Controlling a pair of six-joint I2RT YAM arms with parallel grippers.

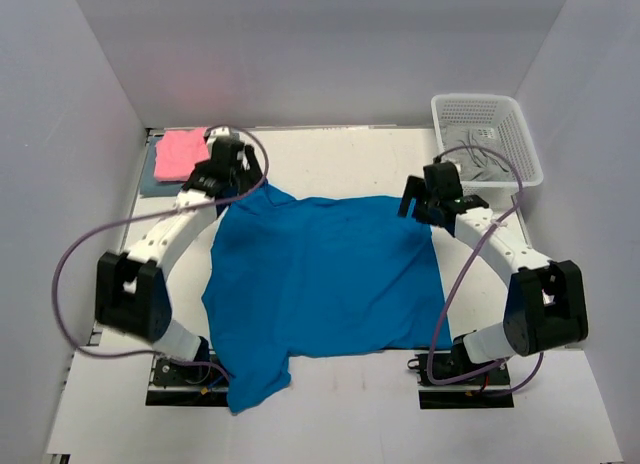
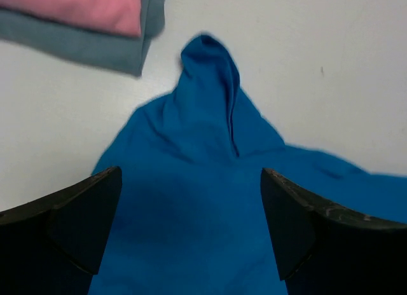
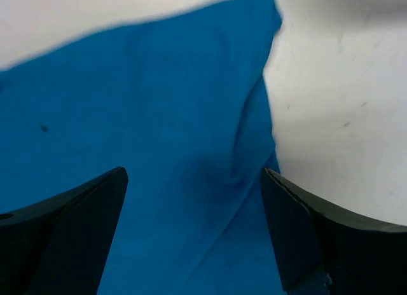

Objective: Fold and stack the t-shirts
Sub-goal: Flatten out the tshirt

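Observation:
A large bright blue t-shirt point(image 1: 320, 279) lies spread flat on the table. My left gripper point(image 1: 240, 174) is open above its far left corner, where a sleeve point(image 2: 206, 85) sticks out. My right gripper point(image 1: 415, 206) is open above its far right corner point(image 3: 254, 66). Neither holds cloth. A folded pink t-shirt point(image 1: 182, 152) lies on a folded grey-blue one point(image 1: 150, 179) at the far left; both also show in the left wrist view, the pink point(image 2: 89, 6) on the grey-blue point(image 2: 95, 47).
A white mesh basket point(image 1: 487, 134) with grey cloth point(image 1: 480, 164) stands at the far right. White walls enclose the table on three sides. Purple cables loop beside both arms.

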